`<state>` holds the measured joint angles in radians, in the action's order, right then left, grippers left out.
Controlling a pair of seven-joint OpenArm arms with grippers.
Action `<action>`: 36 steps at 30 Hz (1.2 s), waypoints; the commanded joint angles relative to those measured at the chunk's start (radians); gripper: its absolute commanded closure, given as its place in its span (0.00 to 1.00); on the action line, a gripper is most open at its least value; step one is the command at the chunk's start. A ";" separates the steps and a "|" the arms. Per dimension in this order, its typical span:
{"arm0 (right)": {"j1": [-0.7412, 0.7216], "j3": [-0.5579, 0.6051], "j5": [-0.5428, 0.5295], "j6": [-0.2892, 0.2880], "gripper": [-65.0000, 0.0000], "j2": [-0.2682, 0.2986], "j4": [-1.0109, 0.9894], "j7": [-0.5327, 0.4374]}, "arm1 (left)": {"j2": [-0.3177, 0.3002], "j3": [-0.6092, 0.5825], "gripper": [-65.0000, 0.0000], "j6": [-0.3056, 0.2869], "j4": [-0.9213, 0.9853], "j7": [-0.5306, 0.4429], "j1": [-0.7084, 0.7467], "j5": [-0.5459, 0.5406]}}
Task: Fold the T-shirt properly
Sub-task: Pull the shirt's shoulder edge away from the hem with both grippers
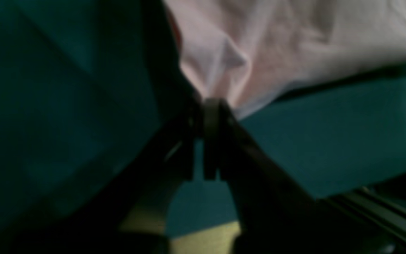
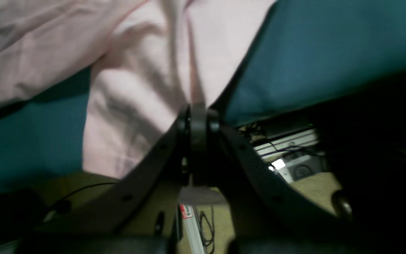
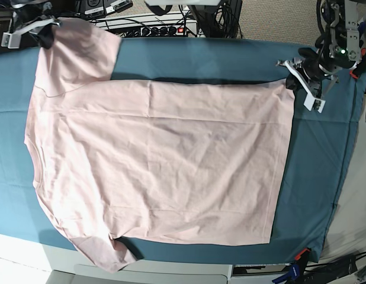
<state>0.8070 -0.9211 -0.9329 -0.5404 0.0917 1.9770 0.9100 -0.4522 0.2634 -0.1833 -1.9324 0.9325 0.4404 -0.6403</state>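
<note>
Pink cotton T-shirt [image 3: 159, 160] is spread plain side up on the teal-clothed worktop [image 3: 316, 177]. Its hem corner is pinched by the clenched left claw [image 1: 208, 106], its sleeve by the clenched right claw [image 2: 197, 109].

A teal cloth [image 3: 325, 177] covers the bench [image 3: 141, 273], whose pale edge shows along the near side. Beyond the far edge lie a power strip [image 3: 159, 26] with cables and beige carpet [image 3: 278, 18].
</note>
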 commanded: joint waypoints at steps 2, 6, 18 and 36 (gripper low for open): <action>0.032 -0.024 -0.025 -0.003 1.00 0.008 0.014 0.001 | -0.016 0.018 1.00 -0.002 -0.032 -0.004 0.020 -0.007; 0.067 -0.026 -0.043 -0.003 1.00 0.008 0.014 0.019 | -0.016 0.034 1.00 -0.002 -0.058 0.002 0.060 -0.006; 0.151 -0.026 -0.042 -0.003 1.00 0.008 0.014 0.037 | -0.015 0.056 1.00 -0.007 -0.137 0.015 0.204 -0.010; 0.213 -0.048 -0.043 -0.003 1.00 0.039 0.014 0.088 | -0.011 0.056 1.00 -0.028 -0.154 0.024 0.311 -0.011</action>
<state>1.0000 -0.9524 -0.9691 -0.5407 0.1188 1.9770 1.0061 -0.4519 0.3138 -0.2066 -2.0693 0.9508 0.7391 -0.6468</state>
